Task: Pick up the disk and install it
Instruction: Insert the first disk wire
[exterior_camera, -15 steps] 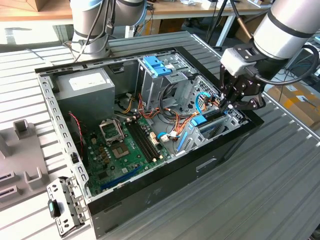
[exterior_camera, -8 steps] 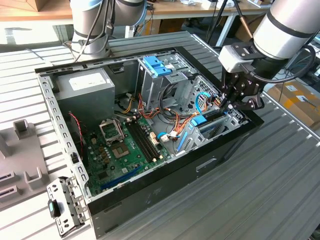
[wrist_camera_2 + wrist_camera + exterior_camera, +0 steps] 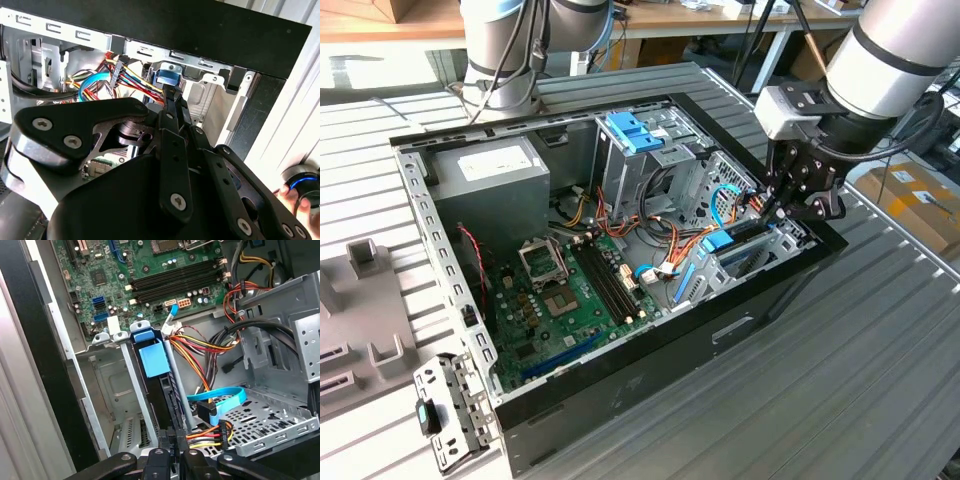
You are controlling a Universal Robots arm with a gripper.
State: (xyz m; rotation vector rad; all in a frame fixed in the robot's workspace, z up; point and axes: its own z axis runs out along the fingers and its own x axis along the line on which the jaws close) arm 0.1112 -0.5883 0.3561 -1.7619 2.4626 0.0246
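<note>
disk [image 3: 159,390] standing on edge in metal bay, corner of open PC case [image 3: 620,385] nearest pincer, blue tab up top. pincer [image 3: 171,452] narrow, fingers pinched on disk's dark edge. motherboard [image 3: 570,295] just beyond bay, orange/yellow cables beside disk.

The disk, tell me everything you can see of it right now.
The disk is a dark flat slab with bright blue plastic at its end, including a blue tab. It stands on edge in a grey metal bay at the open computer case's corner, beside the green motherboard. The gripper closes on its end. Coloured cables run beside it.
</note>
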